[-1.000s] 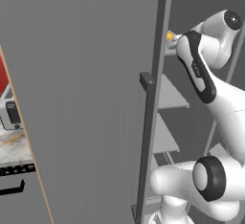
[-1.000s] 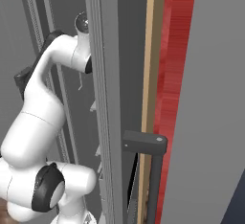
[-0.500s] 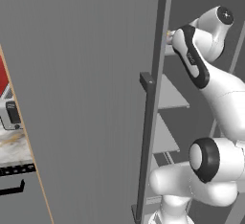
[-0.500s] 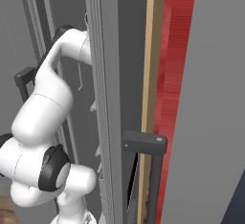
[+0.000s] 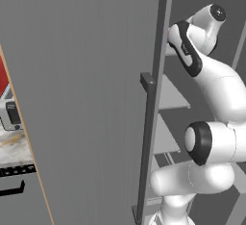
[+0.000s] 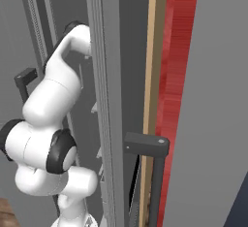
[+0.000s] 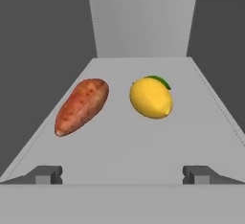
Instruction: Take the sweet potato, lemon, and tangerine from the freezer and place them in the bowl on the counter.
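arm raised, gripper (image 7: 122, 175) wide (jaws empty)

Glossy white rounded arm (image 5: 218, 92), black joint rings, black band near wrist; claw (image 7: 122, 174) tips small, dark grey.

Freezer (image 5: 96, 99) door cut off at top and bottom, counter (image 5: 12, 147) mostly hidden behind it

Red wall (image 6: 178, 75) beside tan wood panel edge (image 6: 151, 75); toaster (image 5: 10, 114) far left.
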